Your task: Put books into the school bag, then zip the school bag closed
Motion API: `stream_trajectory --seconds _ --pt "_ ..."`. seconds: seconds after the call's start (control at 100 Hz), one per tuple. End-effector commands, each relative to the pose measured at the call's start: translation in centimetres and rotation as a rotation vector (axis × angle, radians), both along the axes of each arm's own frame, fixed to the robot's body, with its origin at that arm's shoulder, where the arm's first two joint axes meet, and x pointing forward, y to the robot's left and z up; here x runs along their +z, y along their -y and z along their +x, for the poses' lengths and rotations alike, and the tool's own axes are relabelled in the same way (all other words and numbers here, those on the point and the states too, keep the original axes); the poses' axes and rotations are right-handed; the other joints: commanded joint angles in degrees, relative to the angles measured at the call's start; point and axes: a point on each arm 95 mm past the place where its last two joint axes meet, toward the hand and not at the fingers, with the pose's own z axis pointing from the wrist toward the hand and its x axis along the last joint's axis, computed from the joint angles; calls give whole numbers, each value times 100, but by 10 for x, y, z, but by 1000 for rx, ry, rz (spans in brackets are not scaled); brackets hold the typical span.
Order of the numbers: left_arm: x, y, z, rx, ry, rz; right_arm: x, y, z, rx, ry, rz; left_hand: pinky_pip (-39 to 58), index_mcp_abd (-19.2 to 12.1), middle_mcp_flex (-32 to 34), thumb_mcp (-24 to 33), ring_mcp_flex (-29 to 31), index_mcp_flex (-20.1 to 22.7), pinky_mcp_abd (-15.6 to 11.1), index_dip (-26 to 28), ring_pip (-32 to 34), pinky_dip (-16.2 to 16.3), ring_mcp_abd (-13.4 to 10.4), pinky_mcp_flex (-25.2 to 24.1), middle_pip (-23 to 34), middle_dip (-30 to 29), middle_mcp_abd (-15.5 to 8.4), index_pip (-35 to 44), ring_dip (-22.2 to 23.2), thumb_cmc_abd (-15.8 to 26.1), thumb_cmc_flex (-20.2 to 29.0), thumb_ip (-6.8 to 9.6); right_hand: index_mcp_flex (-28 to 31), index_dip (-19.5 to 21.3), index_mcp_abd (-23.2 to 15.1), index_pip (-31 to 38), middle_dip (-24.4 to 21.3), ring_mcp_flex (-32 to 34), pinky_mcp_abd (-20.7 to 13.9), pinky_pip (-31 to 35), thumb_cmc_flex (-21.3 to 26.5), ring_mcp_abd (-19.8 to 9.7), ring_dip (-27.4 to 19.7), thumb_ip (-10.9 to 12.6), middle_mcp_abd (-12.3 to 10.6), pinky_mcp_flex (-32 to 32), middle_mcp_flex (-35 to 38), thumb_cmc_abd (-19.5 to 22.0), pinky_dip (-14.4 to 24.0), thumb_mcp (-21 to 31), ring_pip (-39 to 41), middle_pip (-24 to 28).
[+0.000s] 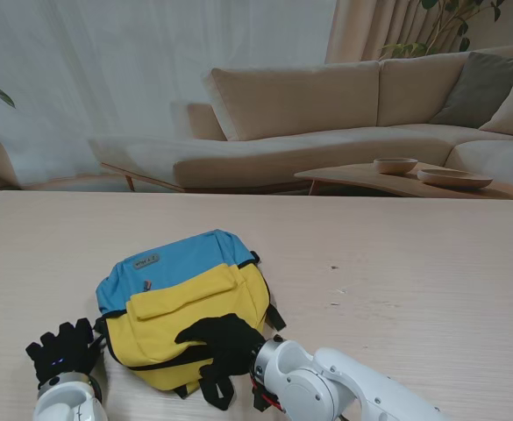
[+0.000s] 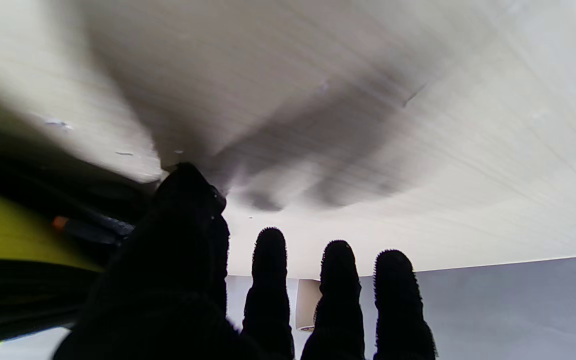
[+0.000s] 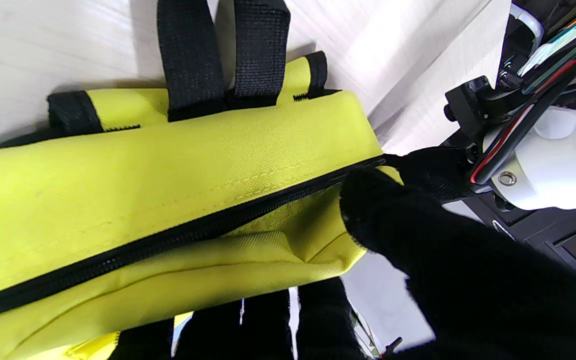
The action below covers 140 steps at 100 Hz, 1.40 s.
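Note:
A blue and yellow school bag (image 1: 186, 298) lies flat on the table, near me and left of centre. My right hand (image 1: 221, 346) in its black glove rests on the bag's near yellow edge. In the right wrist view its thumb (image 3: 393, 220) presses at the end of the black zip (image 3: 168, 235), whose visible length is zipped shut, and its fingers curl around the yellow bag (image 3: 168, 165). My left hand (image 1: 63, 351) sits just left of the bag with fingers (image 2: 268, 280) spread and holding nothing. The bag's yellow side (image 2: 8, 230) shows beside it. No books are in view.
The pale wooden table (image 1: 414, 281) stretches far to the right and beyond the bag. Black straps (image 3: 223, 50) lie off the bag's edge. A beige sofa (image 1: 326, 114) and a low table with bowls (image 1: 414, 171) stand beyond the far edge.

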Motion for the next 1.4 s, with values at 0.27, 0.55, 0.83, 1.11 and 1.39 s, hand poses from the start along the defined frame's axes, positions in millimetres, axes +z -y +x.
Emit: stream_trajectory --seconds 0.27,0.55,0.83,1.11,1.39 --pt "-1 2 -4 -17 -12 -28 -9 -4 -9 18 -40 -11 38 34 298 -14 -16 845 119 -404 193 43 127 -95 122 49 143 -312 107 162 1069 108 88 -13 -11 88 102 120 -24 778 -17 -13 66 203 -7 318 28 -33 484 208 34 113" --pt "3 2 -7 -27 13 -35 -8 -4 -9 13 -41 -6 100 -13 687 -222 22 1505 140 -447 276 17 141 -99 -123 1087 196 -327 130 247 1526 145 101 -13 -9 93 103 131 -7 794 -31 -6 70 218 4 315 35 -19 497 200 44 118" --pt "12 3 -14 -45 44 -38 5 -9 -7 -1 -8 30 108 -75 755 293 20 1643 141 31 263 10 148 -101 -143 1124 186 -253 117 2 1242 115 137 -26 -6 62 90 131 -19 729 -501 -7 59 -37 7 266 67 188 469 -279 21 87" --pt "18 5 -18 -60 50 -42 9 -22 -8 19 10 50 113 -41 811 384 59 1658 143 136 275 11 165 -96 -134 1130 198 -178 123 -49 1195 99 242 -110 -129 -373 -90 -117 -138 435 -2003 -341 -67 -444 -161 -9 134 1913 268 -2804 -211 -354" --pt "27 8 -28 -84 44 -72 -14 -31 -3 10 -82 -16 246 13 964 509 172 1726 174 184 343 49 204 -84 -126 1182 225 -185 149 -128 1117 92 656 -20 57 -549 -158 20 -128 592 -2149 -328 -64 -294 -23 15 548 2776 304 -3858 -188 -572"
